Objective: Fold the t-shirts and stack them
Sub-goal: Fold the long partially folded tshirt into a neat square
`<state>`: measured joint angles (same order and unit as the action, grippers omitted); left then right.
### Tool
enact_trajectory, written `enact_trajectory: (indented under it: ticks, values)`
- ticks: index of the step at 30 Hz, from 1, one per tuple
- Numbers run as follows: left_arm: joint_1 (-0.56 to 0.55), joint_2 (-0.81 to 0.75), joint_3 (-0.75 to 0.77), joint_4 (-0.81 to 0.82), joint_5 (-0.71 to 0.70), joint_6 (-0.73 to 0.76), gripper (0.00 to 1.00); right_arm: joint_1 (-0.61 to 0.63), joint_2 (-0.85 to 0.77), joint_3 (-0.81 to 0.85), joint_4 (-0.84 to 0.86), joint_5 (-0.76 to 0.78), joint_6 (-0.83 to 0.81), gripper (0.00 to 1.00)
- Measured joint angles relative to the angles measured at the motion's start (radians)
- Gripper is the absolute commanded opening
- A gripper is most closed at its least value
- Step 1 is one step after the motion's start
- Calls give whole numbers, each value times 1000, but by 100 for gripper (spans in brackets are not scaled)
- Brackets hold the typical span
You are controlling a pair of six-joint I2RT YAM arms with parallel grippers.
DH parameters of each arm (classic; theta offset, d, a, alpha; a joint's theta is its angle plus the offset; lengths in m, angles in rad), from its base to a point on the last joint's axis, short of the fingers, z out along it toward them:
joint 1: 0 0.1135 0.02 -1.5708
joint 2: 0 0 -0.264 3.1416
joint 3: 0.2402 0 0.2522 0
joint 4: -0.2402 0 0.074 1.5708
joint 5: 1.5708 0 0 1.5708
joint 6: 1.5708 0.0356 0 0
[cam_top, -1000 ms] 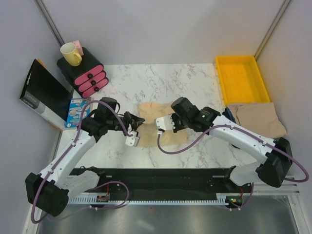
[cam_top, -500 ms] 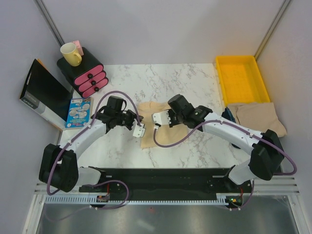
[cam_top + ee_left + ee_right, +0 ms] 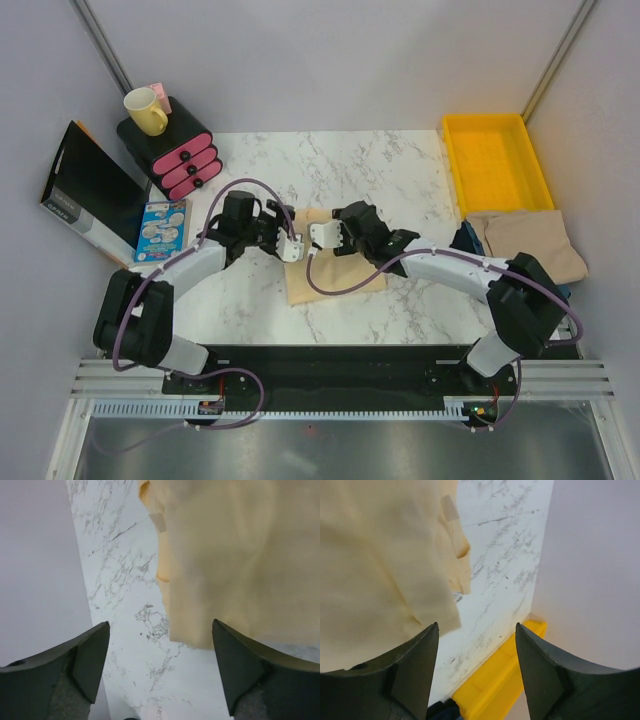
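Centrally, folded cream t-shirt point(image 3: 338, 285) flat on marble counter point(image 3: 330, 170), left gripper point(image 3: 290, 247) and right gripper point(image 3: 322, 236) both spread open and empty over its far edge, bare marble beyond, second t-shirt point(image 3: 525, 245) beside yellow tray point(image 3: 495, 165)

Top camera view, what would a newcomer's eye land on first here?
The left gripper and right gripper, both open and close together, hang over the far edge of a folded cream t-shirt in the middle of the marble table. Next comes the bright yellow tray at the far right, with a second folded t-shirt on its near side.
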<state>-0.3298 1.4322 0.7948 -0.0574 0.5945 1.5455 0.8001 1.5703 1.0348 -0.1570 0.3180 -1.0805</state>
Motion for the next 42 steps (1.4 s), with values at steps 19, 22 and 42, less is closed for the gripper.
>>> enact_trajectory:
  ticks: [19,22,42]
  values:
    - [32,-34,-109,452,-263,-206,98,-146,63,53,22,119,135,75]
    - [40,-102,-106,318,-202,-177,93,-186,13,79,-143,-31,142,76]
    - [49,216,266,-235,-142,-60,87,-338,321,533,-571,-490,164,71]
